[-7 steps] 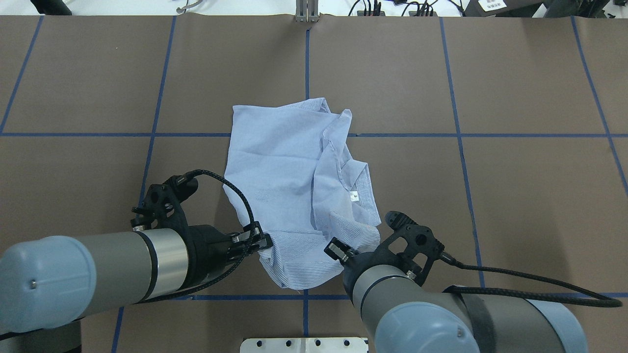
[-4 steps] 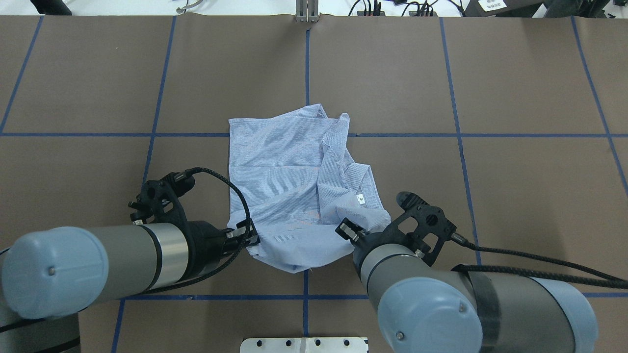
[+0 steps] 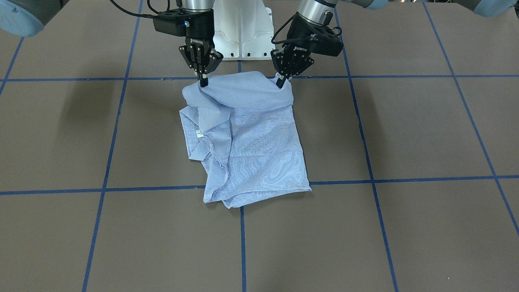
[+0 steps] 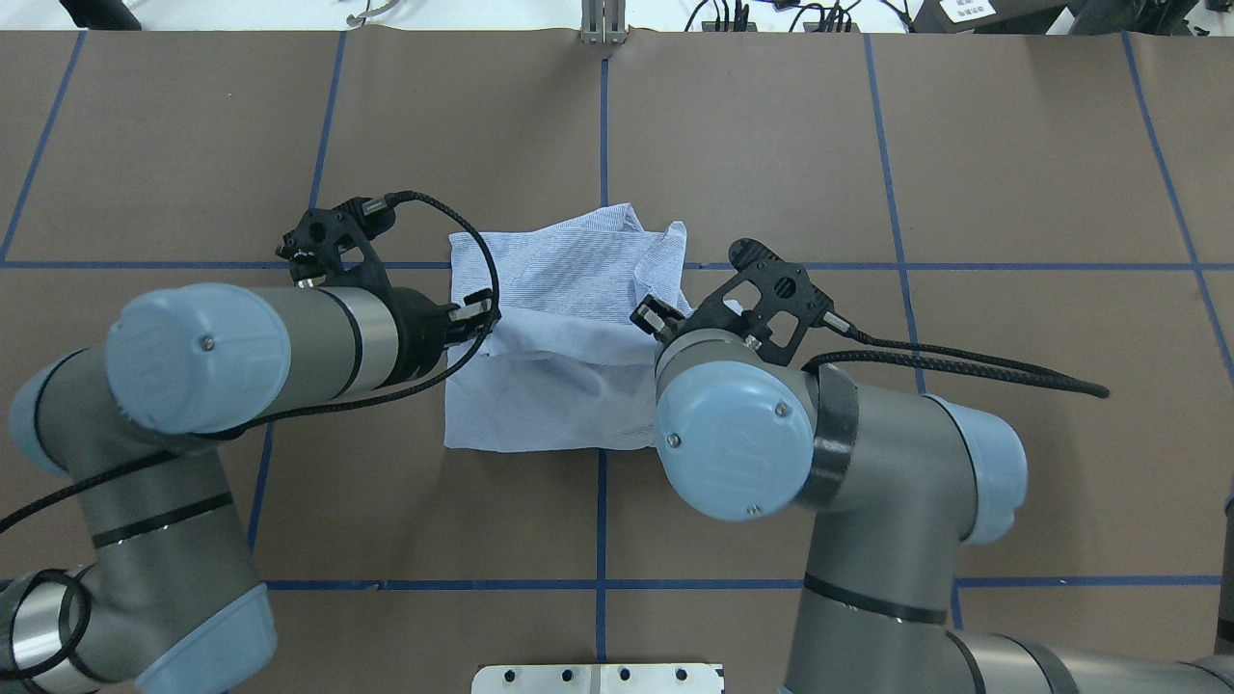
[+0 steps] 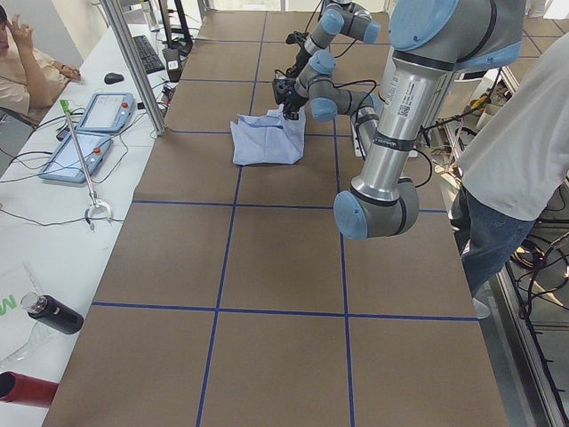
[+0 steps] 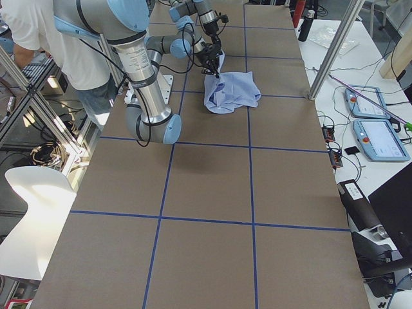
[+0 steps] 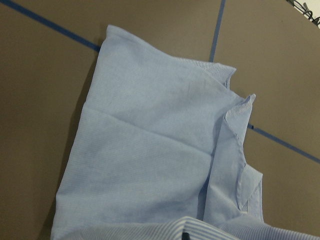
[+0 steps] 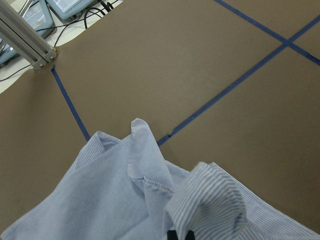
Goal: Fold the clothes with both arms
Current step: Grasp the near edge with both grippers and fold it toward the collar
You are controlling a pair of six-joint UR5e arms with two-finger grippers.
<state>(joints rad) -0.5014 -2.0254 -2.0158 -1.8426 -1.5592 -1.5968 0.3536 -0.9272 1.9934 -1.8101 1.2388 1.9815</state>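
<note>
Two closed pinches: left gripper (image 3: 280, 84) and right gripper (image 3: 202, 83) hold the shirt (image 3: 251, 146) by its raised edge, its body at 6 o'clock in the front-facing view.

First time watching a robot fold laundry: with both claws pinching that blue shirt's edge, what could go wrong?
The left black claw and right black claw each pinch only a corner of the light blue striped shirt; one could slip, skewing the fold. Its rumpled collar side may crease.
</note>
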